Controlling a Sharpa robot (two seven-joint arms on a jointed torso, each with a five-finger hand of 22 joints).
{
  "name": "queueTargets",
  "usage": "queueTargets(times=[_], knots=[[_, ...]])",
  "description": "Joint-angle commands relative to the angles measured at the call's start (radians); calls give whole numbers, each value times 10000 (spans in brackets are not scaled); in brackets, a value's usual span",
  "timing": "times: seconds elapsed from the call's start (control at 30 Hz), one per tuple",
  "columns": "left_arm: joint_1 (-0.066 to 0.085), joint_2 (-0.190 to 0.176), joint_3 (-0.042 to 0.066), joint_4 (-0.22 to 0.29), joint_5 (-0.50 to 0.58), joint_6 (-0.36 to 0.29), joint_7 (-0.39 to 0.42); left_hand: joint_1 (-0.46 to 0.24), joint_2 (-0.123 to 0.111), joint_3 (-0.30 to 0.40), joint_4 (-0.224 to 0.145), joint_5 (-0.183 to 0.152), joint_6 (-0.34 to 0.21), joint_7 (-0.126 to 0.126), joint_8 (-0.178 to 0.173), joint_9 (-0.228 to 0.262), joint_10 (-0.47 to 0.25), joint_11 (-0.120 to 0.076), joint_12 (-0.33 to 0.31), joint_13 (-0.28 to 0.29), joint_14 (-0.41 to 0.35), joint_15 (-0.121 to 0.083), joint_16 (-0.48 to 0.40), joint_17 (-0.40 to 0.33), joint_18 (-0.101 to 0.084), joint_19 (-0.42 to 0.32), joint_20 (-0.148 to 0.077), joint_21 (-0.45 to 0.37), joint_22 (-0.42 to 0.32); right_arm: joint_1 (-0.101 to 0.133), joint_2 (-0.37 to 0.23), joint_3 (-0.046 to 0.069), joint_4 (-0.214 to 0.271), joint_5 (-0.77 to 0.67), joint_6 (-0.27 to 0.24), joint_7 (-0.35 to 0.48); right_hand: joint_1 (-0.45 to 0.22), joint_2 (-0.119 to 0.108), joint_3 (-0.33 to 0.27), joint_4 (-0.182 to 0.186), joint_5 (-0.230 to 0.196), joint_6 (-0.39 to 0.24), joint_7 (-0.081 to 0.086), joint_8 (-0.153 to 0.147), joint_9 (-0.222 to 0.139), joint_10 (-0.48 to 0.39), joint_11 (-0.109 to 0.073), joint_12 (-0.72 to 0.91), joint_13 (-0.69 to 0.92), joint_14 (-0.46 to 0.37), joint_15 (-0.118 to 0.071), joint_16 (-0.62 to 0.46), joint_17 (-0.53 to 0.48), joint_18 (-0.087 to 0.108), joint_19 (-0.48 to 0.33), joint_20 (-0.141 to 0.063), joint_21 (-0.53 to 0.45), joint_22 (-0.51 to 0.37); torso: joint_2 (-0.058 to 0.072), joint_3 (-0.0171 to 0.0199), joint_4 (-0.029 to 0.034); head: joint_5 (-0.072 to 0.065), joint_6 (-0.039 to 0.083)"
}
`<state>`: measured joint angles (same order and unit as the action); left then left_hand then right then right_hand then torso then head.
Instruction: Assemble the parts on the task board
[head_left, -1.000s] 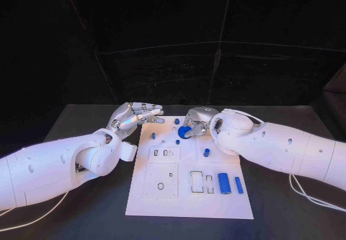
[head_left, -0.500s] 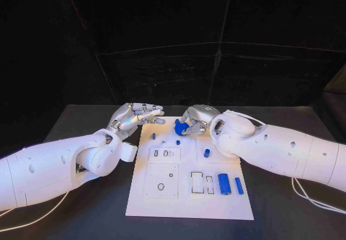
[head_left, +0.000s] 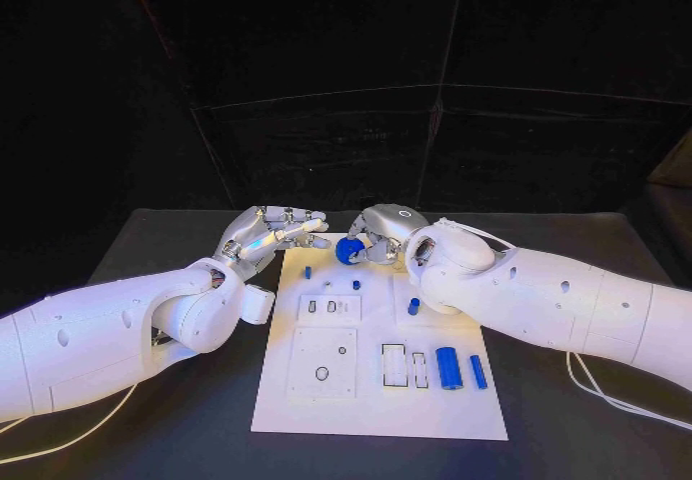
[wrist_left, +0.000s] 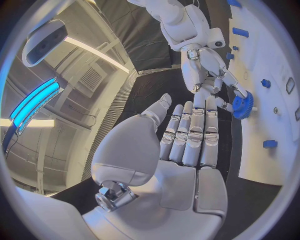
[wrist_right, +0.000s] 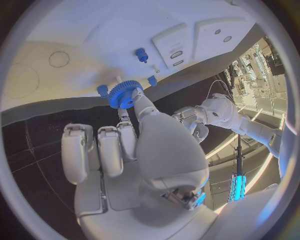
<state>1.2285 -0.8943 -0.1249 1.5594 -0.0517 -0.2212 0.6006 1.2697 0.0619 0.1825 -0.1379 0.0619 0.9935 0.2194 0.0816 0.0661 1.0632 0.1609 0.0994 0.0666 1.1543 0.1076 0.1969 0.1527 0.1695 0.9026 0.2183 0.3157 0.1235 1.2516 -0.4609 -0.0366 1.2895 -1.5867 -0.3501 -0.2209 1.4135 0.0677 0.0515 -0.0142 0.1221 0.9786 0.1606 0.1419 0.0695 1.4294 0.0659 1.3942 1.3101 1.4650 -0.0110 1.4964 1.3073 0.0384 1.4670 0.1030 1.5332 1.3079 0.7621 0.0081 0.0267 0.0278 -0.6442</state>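
a robotics lab or test cell, set up like a small studio: a black cloth-covered surface (head_left: 173, 420) stands before dark curtain panels (head_left: 332, 130) closing the far side. the wrist views show a high industrial ceiling with a long strip light (wrist_left: 100, 52), a vent grille (wrist_left: 92, 79) and blue glowing fixtures (wrist_left: 34, 102).

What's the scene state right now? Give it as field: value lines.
right hand: holds the blue gear above the far end of the task board
left hand: holds nothing, fingers apart, at the board's far left corner
on board: two blue cylinders at the near right, small blue pegs farther up
table: black
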Motion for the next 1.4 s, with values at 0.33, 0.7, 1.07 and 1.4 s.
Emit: queueTargets(times=[0.33,0.7,1.07,1.4], knots=[[18,53,9,2,9,127,30,-111,-6,56,-9,17,66,10,-77,-10,52,5,-55,-12,88,2,-58,18,143,10,46,-42,-19,13,546,3,-596,-4,498,-154,-115,-59,110,-15,20,405,-220,-84,-20,150,-139,-82,607,699,-74,52,836,-174,401,-88,33,1772,-2,12,-12,20,-11],[19,59,9,1,9,128,25,-111,-6,56,-9,17,66,10,-77,-10,52,5,-55,-12,88,2,-58,18,143,10,46,-42,-19,12,621,2,-731,-146,918,-503,-199,-161,135,-12,13,350,-189,-152,-34,113,-112,-134,563,692,-55,37,807,-170,384,-76,23,1752,-3,12,-9,1,-48],[19,59,9,3,9,127,24,-111,-6,56,-9,17,66,10,-77,-10,52,5,-55,-12,88,2,-58,18,143,10,46,-42,-19,12,658,1,-776,-249,1133,-800,-486,-373,127,92,-29,43,-74,-386,-56,-25,-11,-326,387,683,26,11,764,-160,351,-12,2,1711,-2,11,-19,9,-54],[20,49,9,10,9,114,15,-111,-6,56,-9,17,66,10,-77,-10,52,5,-55,-12,88,2,-58,18,143,10,46,-42,-19,13,704,-1,-819,-137,1382,-847,-1428,-726,-629,835,21,-626,90,-761,-31,-180,163,-517,199,674,185,-12,732,-148,317,151,-23,1670,0,9,-14,0,-64]])
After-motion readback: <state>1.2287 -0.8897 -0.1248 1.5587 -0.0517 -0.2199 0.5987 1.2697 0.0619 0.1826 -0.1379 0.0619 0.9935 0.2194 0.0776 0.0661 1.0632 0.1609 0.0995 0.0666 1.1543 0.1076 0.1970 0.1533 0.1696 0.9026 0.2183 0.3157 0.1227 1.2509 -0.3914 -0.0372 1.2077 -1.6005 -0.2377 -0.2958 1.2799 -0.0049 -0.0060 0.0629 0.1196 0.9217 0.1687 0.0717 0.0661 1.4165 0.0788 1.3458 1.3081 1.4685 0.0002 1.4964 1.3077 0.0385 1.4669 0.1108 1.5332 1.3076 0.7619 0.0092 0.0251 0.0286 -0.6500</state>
